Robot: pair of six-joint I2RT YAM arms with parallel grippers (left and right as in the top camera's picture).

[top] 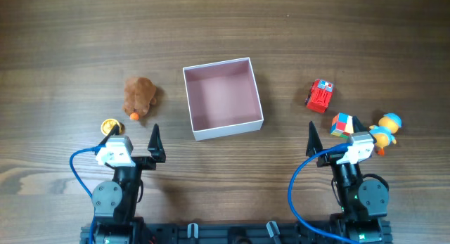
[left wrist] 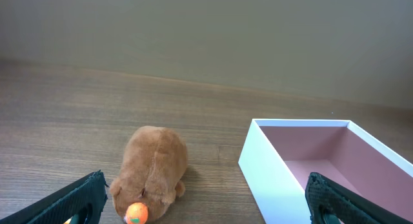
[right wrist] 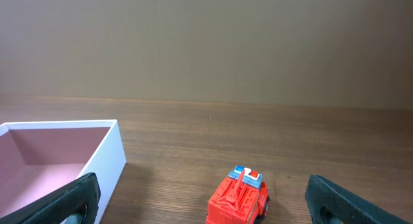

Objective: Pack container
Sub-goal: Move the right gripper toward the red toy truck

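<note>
The container (top: pixel 228 129), a white-walled square box with a pink inside, stands empty at the table's middle. It also shows in the left wrist view (left wrist: pixel 271 175) and the right wrist view (right wrist: pixel 111 161). A brown plush toy (top: pixel 139 96) with an orange nose lies left of it, in front of my open left gripper (top: pixel 133 135) in its wrist view (left wrist: pixel 151 172). A red toy fire truck (top: pixel 320 95) stands right of the box, between the open jaws of my right gripper (top: pixel 333 135) in the right wrist view (right wrist: pixel 237 199). Both grippers (left wrist: pixel 206 204) (right wrist: pixel 201 201) are empty.
A small gold round toy (top: pixel 110 125) lies by the left gripper's outer finger. A multicoloured cube (top: pixel 341 124) and a yellow duck toy with a blue cap (top: pixel 387 128) lie beside the right gripper. The table is dark wood.
</note>
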